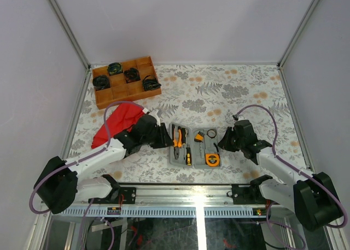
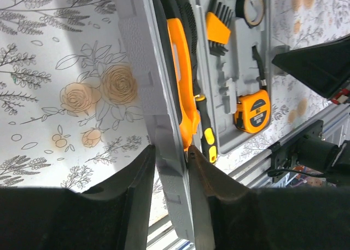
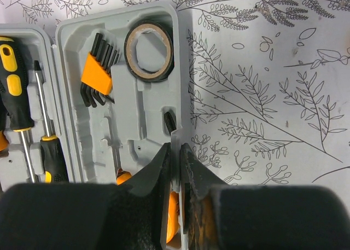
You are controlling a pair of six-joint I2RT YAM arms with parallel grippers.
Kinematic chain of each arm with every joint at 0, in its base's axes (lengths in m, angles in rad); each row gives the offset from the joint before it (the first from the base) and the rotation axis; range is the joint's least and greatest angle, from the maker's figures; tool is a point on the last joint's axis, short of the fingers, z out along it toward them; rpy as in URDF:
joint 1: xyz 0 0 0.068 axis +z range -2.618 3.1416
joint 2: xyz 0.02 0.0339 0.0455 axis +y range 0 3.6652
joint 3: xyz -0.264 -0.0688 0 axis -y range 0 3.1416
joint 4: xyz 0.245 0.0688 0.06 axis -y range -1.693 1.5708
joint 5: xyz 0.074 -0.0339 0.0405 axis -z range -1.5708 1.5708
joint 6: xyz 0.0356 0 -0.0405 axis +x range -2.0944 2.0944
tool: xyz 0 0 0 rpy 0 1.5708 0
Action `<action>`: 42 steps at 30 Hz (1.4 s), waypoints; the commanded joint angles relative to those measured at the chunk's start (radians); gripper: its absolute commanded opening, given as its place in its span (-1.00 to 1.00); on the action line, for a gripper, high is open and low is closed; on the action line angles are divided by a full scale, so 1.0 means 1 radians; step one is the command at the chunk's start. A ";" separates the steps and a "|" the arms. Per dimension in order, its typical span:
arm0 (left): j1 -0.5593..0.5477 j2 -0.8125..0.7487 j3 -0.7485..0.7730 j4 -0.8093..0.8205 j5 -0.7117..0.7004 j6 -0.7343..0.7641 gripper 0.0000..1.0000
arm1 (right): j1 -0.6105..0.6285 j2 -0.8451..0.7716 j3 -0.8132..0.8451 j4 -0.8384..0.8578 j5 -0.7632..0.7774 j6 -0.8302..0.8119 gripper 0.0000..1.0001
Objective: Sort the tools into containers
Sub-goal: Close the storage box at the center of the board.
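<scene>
The grey tool case (image 1: 198,150) lies open near the front edge. It holds orange-and-black pliers (image 1: 176,136), a screwdriver (image 1: 188,155) and the orange tape measure (image 1: 212,160). My left gripper (image 1: 167,136) is part open around the case's left wall (image 2: 145,69), one finger on each side, beside the pliers (image 2: 183,69). My right gripper (image 1: 221,142) is shut on the case's right wall (image 3: 176,131). The right wrist view shows hex keys (image 3: 97,69), a roll of tape (image 3: 149,52) and two screwdrivers (image 3: 16,97) in their recesses. The tape measure (image 3: 173,217) is partly hidden behind the right fingers.
A brown wooden tray (image 1: 127,92) with black coiled bundles stands at the back left. A red cloth (image 1: 117,121) lies under the left arm. White walls close in the flowered table on three sides, and a metal rail (image 1: 180,192) runs along the front.
</scene>
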 commanded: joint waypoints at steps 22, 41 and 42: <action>-0.134 0.105 0.156 0.219 0.075 -0.041 -0.48 | 0.023 0.046 -0.045 0.092 -0.159 0.054 -1.00; -0.189 0.270 0.204 0.249 0.039 -0.037 -0.49 | 0.022 -0.067 -0.131 0.174 -0.049 0.223 -0.75; -0.194 0.277 0.212 0.241 0.033 -0.033 -0.49 | 0.023 -0.087 -0.138 0.174 -0.034 0.239 -0.73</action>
